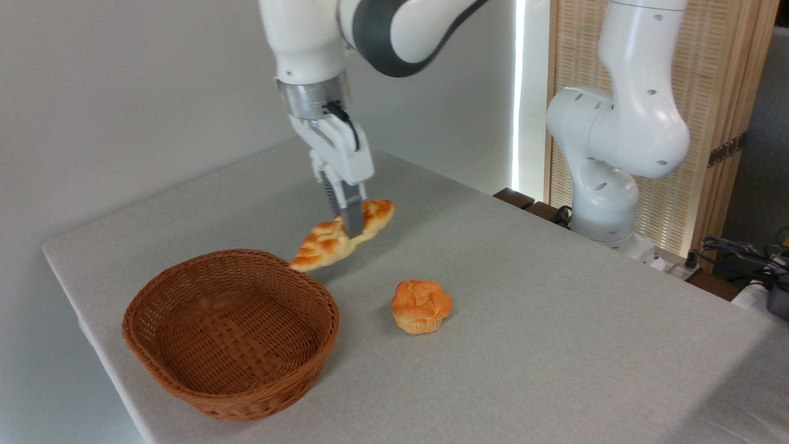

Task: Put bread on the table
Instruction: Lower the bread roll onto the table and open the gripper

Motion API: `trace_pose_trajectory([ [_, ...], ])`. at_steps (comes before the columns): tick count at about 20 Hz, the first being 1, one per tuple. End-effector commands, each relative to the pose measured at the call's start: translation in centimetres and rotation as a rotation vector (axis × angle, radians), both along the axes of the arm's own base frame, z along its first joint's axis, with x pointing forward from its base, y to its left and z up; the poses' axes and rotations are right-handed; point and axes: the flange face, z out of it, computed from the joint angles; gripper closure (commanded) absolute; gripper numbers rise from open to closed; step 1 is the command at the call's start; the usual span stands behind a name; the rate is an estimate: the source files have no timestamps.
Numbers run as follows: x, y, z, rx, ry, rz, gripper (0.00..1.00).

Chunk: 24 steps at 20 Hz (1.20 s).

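The jaws are clamped on the bread (333,242), tilted beside the basket (231,333) above the table (524,259).

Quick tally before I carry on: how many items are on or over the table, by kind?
Braided bread, held in the gripper: 1
Round bun, on the table: 1
Wicker basket, nothing in it: 1
Total: 3

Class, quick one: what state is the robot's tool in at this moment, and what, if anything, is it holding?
Tool: closed on the braided bread loaf, holding it tilted beside the wicker basket.
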Motion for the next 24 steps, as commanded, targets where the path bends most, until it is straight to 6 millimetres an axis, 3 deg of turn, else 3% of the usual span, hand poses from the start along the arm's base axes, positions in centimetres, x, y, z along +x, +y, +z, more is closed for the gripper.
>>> trace_pose_trajectory([
  [1, -2.8, -1.5, -1.8, -0.002, 0.031, -0.012, 0.81],
  [4, -3.1, -3.1, -3.7, -0.007, 0.055, -0.042, 0.72],
  [5, -2.9, -3.2, -4.2, -0.007, 0.064, -0.043, 0.59],
  [6, -2.7, -3.4, -5.0, -0.005, 0.078, -0.040, 0.33],
  [7, -2.4, -3.6, -5.3, -0.017, 0.078, -0.029, 0.20],
  [8, -2.2, -3.8, -5.5, -0.033, 0.075, -0.009, 0.10],
  [10, -1.9, -4.1, -5.4, -0.048, 0.060, 0.016, 0.00],
  [18, -1.3, -4.3, -4.1, -0.055, 0.042, 0.006, 0.00],
  [24, -1.3, -4.8, -5.3, -0.043, 0.070, 0.000, 0.00],
])
